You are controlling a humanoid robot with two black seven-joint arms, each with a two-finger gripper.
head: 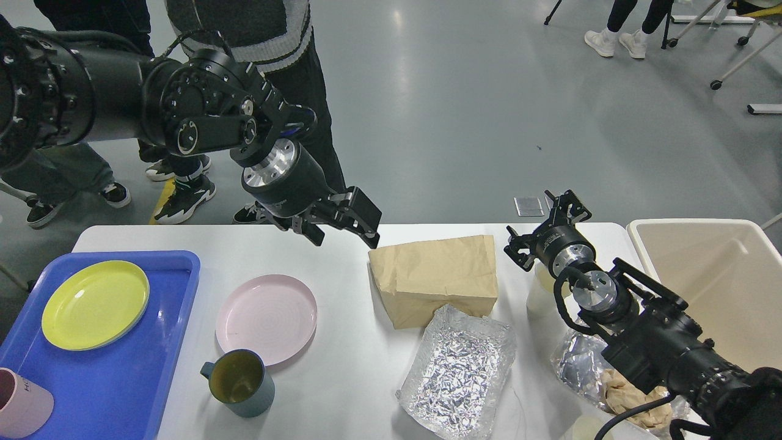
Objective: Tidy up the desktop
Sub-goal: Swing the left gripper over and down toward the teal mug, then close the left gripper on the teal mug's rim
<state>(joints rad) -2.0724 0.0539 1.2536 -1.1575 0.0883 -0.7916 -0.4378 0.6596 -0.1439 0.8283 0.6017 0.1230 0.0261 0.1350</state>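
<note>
The white desktop carries a brown paper bag, a crumpled foil tray, a pink plate and a dark mug. My left gripper hovers open and empty over the back edge of the desktop, just left of the bag and apart from it. Over at the back right, my right gripper stands open with nothing in it, above a white cup that its wrist partly hides.
A blue tray at the left holds a yellow plate and a pink cup. A beige bin stands off the right end. Foil with crumpled paper lies under my right arm. People stand behind the table.
</note>
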